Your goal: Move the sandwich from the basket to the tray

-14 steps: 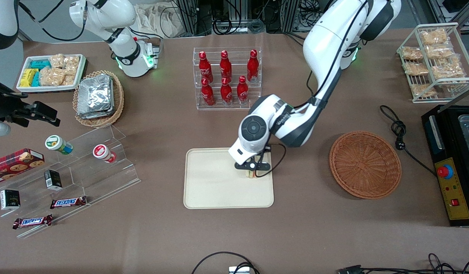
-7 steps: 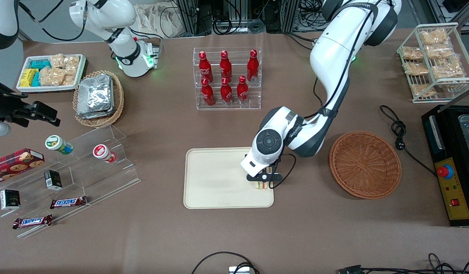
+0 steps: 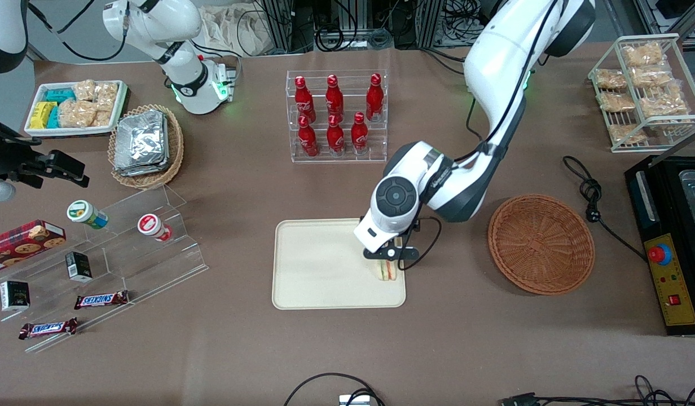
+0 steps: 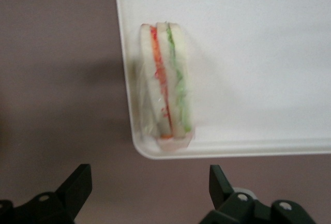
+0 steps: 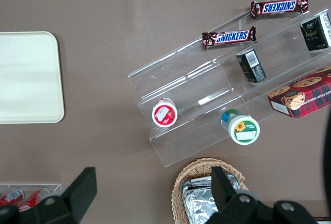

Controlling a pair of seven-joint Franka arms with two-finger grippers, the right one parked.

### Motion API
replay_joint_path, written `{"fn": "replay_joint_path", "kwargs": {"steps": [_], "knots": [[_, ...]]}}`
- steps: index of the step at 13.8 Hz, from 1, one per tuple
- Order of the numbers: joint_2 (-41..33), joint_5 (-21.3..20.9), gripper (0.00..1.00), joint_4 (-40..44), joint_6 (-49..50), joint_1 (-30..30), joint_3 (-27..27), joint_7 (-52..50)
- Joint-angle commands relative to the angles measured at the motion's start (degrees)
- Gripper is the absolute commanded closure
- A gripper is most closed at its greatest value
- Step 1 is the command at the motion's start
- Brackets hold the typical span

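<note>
1. A brown tabletop point(image 3: 471, 344) carries the tray point(image 3: 319, 270) and, nearer the working arm's end, the basket point(image 3: 541, 243).
2. The sandwich point(image 4: 166, 92) stands on edge in the tray, just inside its rim.
3. The pincer point(image 4: 150, 195) hovers above it, released, fingers point(image 4: 77, 182) spread wide.

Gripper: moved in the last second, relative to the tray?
Yes. The gripper, open above the sandwich, has shifted along the tray toward the basket and slightly nearer the front camera, now over the tray's corner.
</note>
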State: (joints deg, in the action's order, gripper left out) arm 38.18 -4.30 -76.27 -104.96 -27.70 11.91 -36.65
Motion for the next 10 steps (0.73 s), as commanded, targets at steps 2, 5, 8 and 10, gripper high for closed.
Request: {"fn": "replay_joint_path", "kwargs": {"steps": [2,5,8,10], "knots": [[-19.1,0.5,0.00,-19.0,1.5,0.5,-0.3,3.4],[-29.8,2.6,0.00,-27.2,3.2,3.9,-1.2,11.5],[-32.6,3.1,0.00,-25.3,10.2,10.3,-1.3,20.5],[-32.6,3.1,0.00,-23.0,13.5,16.1,-1.3,27.6]]}}
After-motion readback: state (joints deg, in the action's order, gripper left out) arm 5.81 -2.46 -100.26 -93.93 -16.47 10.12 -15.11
